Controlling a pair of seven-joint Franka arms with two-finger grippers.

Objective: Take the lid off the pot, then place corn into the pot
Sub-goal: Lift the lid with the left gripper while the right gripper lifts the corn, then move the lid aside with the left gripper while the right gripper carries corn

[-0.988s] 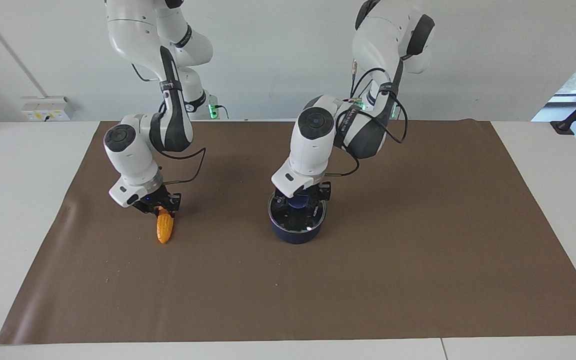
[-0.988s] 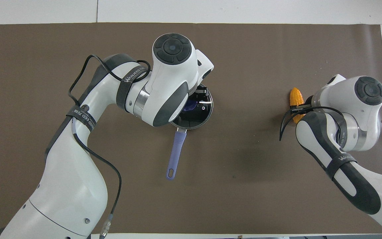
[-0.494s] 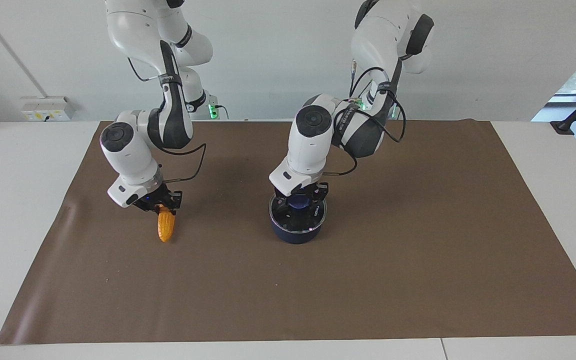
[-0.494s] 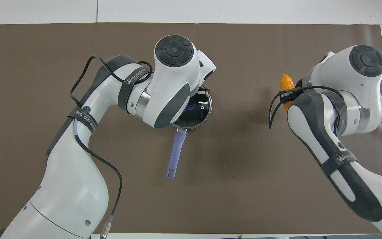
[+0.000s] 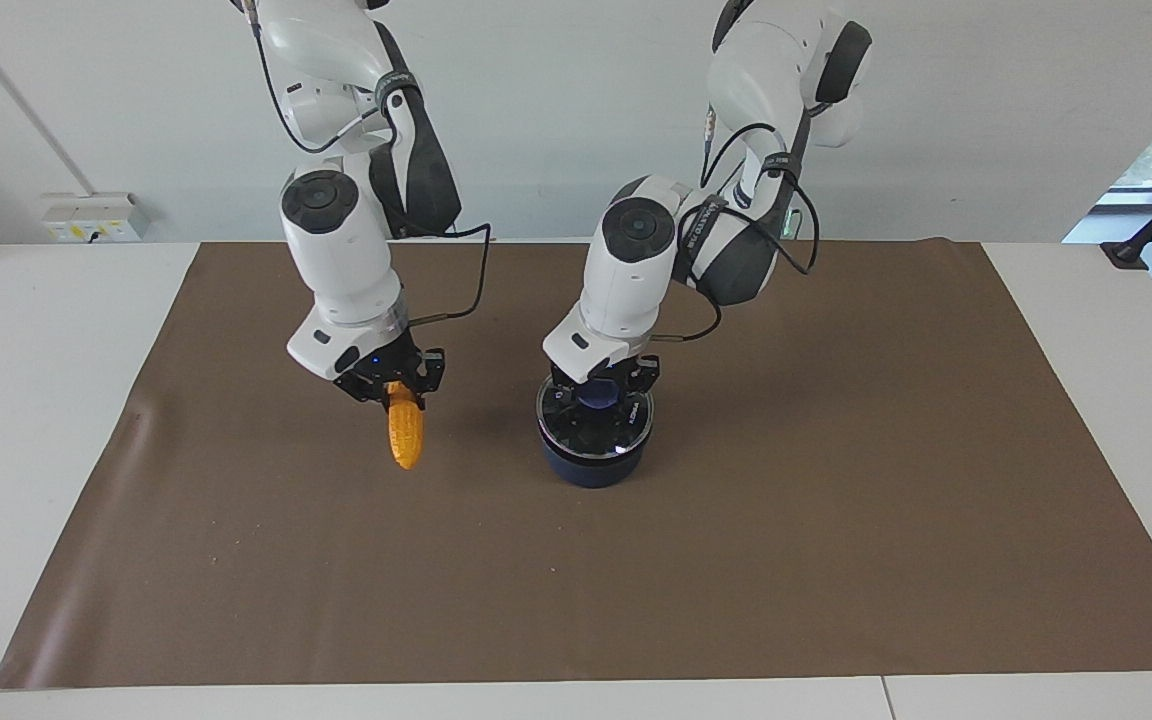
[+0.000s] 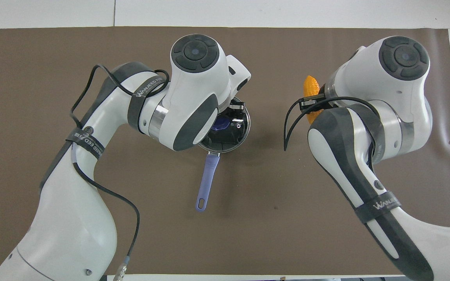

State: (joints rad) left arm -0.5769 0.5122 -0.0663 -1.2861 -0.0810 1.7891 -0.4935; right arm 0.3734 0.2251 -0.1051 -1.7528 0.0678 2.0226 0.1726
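Observation:
The navy pot (image 5: 591, 470) stands mid-mat, its light-blue handle (image 6: 206, 183) pointing toward the robots. The glass lid (image 5: 628, 432) lies at the pot's top; I cannot tell whether it still rests on the rim. My left gripper (image 5: 598, 393) comes down from above and is shut on the lid's blue knob (image 5: 596, 399). My right gripper (image 5: 398, 392) is shut on the upper end of the yellow-orange corn (image 5: 404, 438), which hangs tip-down in the air over the mat, beside the pot toward the right arm's end. From overhead most of the corn shows past the right wrist.
A brown mat (image 5: 836, 520) covers most of the white table (image 5: 36, 400). Wall sockets (image 5: 94, 216) sit at the table's edge near the robots, at the right arm's end. A black stand (image 5: 1126, 255) is at the left arm's end.
My left gripper has closed on the lid's knob. My right arm has lifted the corn off the mat and carried it toward the pot.

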